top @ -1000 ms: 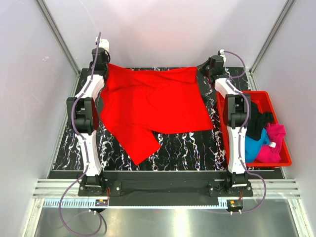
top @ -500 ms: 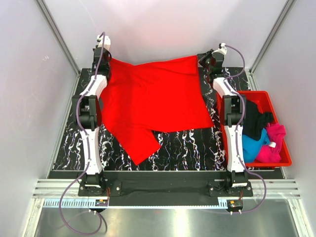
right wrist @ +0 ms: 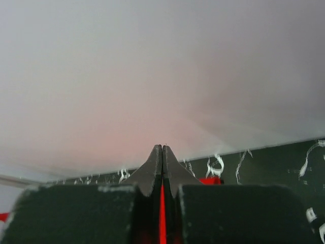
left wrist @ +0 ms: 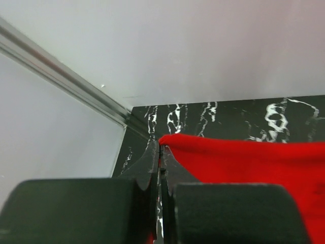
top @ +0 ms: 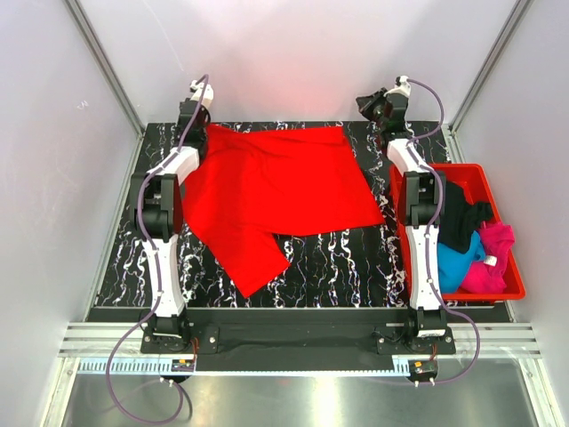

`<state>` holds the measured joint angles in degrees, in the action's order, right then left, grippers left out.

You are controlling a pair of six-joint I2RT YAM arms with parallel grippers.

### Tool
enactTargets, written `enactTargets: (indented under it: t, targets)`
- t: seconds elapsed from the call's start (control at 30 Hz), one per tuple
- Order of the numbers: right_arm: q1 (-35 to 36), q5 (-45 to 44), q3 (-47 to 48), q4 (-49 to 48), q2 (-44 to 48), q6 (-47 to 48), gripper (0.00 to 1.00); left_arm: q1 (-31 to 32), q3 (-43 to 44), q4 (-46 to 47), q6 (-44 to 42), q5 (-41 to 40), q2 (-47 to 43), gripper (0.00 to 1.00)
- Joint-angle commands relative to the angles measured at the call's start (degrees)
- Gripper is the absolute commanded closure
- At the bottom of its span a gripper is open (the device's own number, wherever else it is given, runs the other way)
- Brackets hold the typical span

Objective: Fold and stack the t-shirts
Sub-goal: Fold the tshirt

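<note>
Red cloth fills most of the far half of your table: the red t-shirt (top: 276, 182) lies spread and nearly flat, with its far hem held only by your left gripper close to the back wall (top: 293, 62). That leaves you almost no room beyond that edge.

Your left gripper (top: 197, 120) is pinched tight on the far left corner. In the left wrist view a sliver of red shows between the closed fingers (left wrist: 152, 162). Your right gripper (top: 364, 102) sits up by the far right corner, jaws pressed together with nothing caught between them; the thin red line in its own wrist view is cloth beyond the fingers.

One sleeve (top: 253, 262) trails towards you. On either side of it the black table (top: 338, 258) is bare, so your open space is along the near strip.

On the right, the shirt's near corner comes close to the red bin (top: 511, 289), and your right arm crosses that gap, so you cannot tell whether they touch.

The table top is glossy black veined with white. The bin is rigid and rectangular, and holds a black t-shirt (top: 467, 218), a blue t-shirt (top: 458, 262) and a pink t-shirt (top: 493, 258), all soft and crumpled.
</note>
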<state>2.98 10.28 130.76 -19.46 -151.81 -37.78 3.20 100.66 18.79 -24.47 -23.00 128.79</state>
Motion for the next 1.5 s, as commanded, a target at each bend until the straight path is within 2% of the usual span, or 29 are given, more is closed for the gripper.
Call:
enactTargets:
  t: [0.0, 0.1, 0.17, 0.2, 0.37, 0.53, 0.7, 0.83, 1.13, 1.27, 1.3, 1.4, 1.47]
  targets:
    - [-0.17, 4.73, 0.46, 6.42, 0.72, 1.13, 1.0, 0.84, -0.91, 1.79, -0.76, 1.29, -6.71, 1.0]
    - [0.09, 5.01, 2.22, 14.25, 0.11, 2.97, 0.84, 1.1, -0.99, 0.12, -0.06, 1.65, -6.62, 1.0]
    - [0.18, 5.45, 1.17, 15.68, 0.02, 4.02, 0.71, 1.37, -1.34, -0.24, 0.47, 2.08, -6.71, 1.0]
    - [0.62, 4.93, 1.08, 17.51, 0.02, 4.46, 0.68, 1.72, -1.52, -0.42, 1.0, 2.26, -6.71, 1.0]
    - [1.15, 6.94, 6.42, 22.88, -4.63, 3.86, 0.6, 2.86, -2.13, -0.33, 1.26, 2.61, -6.36, 1.0]
    - [1.59, 8.52, 12.4, 23.68, -9.99, 0.0, 0.56, 3.39, -3.1, -0.15, 2.67, 3.4, -6.54, 1.0]
    - [1.94, 5.72, 17.33, 25.79, -12.89, -2.2, 0.52, 4.0, -3.89, 0.64, 3.11, 3.67, -6.8, 1.0]
    - [2.38, 5.8, 17.77, 24.21, -15.09, -8.78, 0.53, 4.44, -5.04, 1.69, 4.16, 3.76, -7.41, 1.0]
    - [3.96, 2.37, 21.63, 24.03, -18.08, -13.02, 0.58, 5.15, -7.32, 3.27, 5.92, 4.19, -8.47, 1.0]
    - [4.22, 1.76, 21.12, 23.07, -18.0, -13.72, 0.73, 5.15, -7.59, 3.1, 7.24, 5.07, -8.64, 1.0]
    - [4.14, 1.58, 19.98, 22.55, -17.21, -13.2, 0.83, 5.23, -7.76, 3.19, 7.33, 5.16, -8.73, 1.0]
    - [4.14, 0.18, 18.22, 20.53, -15.37, -9.96, 0.96, 5.32, -7.59, 3.19, 7.42, 5.34, -8.91, 1.0]
    - [4.05, 0.26, 16.99, 15.09, -14.22, -8.72, 1.0, 5.41, -7.32, 2.92, 7.24, 4.72, -9.35, 1.0]
